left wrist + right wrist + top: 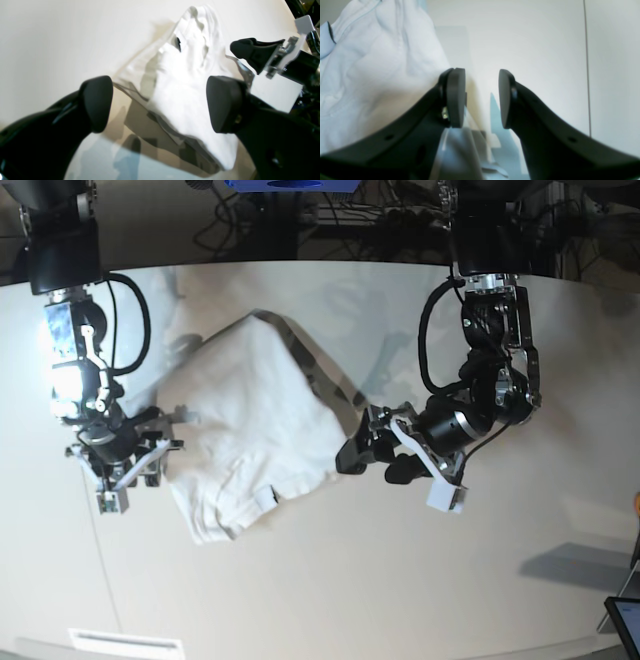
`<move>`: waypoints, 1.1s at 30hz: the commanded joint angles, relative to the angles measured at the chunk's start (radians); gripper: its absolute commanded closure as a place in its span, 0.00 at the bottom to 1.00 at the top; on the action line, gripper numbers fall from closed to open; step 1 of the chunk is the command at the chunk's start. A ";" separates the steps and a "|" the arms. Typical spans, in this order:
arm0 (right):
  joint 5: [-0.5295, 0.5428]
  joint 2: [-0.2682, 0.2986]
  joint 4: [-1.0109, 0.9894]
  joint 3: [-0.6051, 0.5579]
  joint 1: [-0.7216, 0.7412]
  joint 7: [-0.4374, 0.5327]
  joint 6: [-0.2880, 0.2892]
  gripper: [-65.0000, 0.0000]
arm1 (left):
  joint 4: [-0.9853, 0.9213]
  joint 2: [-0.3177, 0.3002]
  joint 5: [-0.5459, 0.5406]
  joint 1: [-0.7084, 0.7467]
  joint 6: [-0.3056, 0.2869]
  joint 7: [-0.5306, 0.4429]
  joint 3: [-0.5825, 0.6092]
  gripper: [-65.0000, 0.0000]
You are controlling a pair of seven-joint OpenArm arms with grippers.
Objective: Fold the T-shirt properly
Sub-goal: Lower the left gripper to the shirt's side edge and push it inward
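T-shirt (250, 430) lies white, wrinkled and partly folded between the open left tool (375, 453) and open right tool (128, 463).

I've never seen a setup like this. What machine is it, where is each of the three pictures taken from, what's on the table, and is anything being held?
It is a robot with two arms, each ending in a two-fingered gripper. The base view looks down on the whole table; the other two come from cameras on the wrists, looking out past the black fingers. On the table lies one thing, a white T-shirt, partly folded and wrinkled. The left gripper, on the base view's right, stands wide open at the shirt's edge, with cloth seen between its fingers but not pinched. The right gripper is beside the shirt's other edge, its fingers apart with some cloth and bare table seen between them. So nothing is held.
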 commanded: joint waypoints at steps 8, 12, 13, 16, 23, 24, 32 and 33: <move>0.002 0.011 0.016 0.003 0.008 0.025 0.000 0.67 | -0.036 0.010 -0.020 -0.020 -0.007 -0.020 0.003 0.16; 0.004 0.010 0.016 0.003 0.008 0.025 0.000 0.67 | -0.037 0.010 -0.020 -0.020 -0.007 -0.020 0.006 0.16; 0.004 0.010 0.016 0.003 0.008 0.025 0.000 0.67 | -0.037 0.010 -0.020 -0.020 -0.007 -0.020 0.011 0.16; 0.004 0.010 0.014 0.003 0.007 0.025 0.000 0.67 | -0.037 0.010 -0.020 -0.037 -0.007 -0.020 0.056 0.16; 0.004 0.010 0.014 0.003 0.001 0.025 0.000 0.67 | -0.039 0.011 -0.020 -0.075 -0.005 -0.020 0.134 0.16; 0.004 0.010 0.014 0.005 -0.004 0.025 0.000 0.67 | -0.039 0.011 -0.020 -0.075 -0.005 -0.020 0.131 0.16; 0.004 0.010 0.014 0.009 -0.007 0.025 0.000 0.67 | -0.109 0.011 -0.020 -0.076 -0.005 -0.022 0.129 0.36; 0.004 0.010 0.014 0.009 -0.007 0.025 0.000 0.67 | -0.121 0.011 -0.020 -0.078 -0.005 -0.023 0.129 0.45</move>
